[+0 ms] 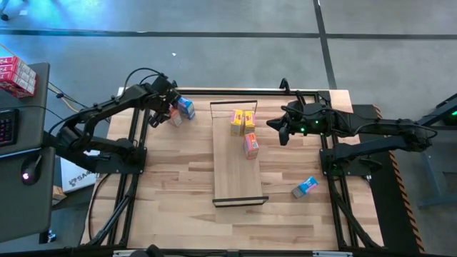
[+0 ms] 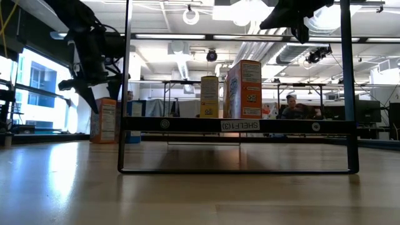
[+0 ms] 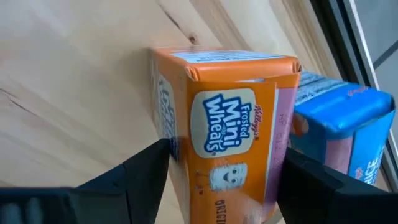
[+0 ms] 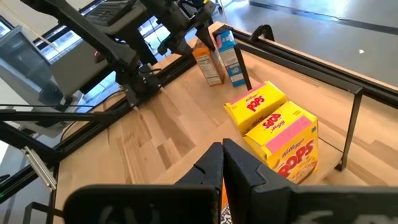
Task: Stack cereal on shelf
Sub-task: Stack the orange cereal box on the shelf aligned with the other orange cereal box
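Under both arms: a light plank tabletop [image 1: 178, 178] in a dark metal frame, on a grey floor.
Room: seen from the low view, an open workshop with ceiling lights, windows and desks; a person [image 2: 291, 106] sits far behind the tabletop.
Shelf: the shelf [image 1: 235, 171] lies between the two arms, a long light-wood panel with dark frame ends, one end rail labelled.
On the shelf: two yellow boxes [image 1: 241, 121] side by side at its far end, just ahead of the right end effector; an orange-pink box [image 1: 251, 145] beside them, nearer the shelf's middle.
Left end effector: the left end effector [image 1: 168, 113] is at the tabletop's far left corner, its fingers [image 3: 137, 180] spread open on either side of a second orange-pink box [image 3: 230, 137] standing between them; whether they touch it cannot be told.
Next to that box: a blue box [image 1: 186, 108] stands just beside it, on the side away from the left arm's base.
Right end effector: the right end effector [image 1: 282, 128] hovers off the shelf's far right edge, fingers [image 4: 211, 165] pressed together and holding nothing.
Loose box: another blue box [image 1: 305, 187] lies flat on the tabletop, well apart from the right end effector, near that arm's base.
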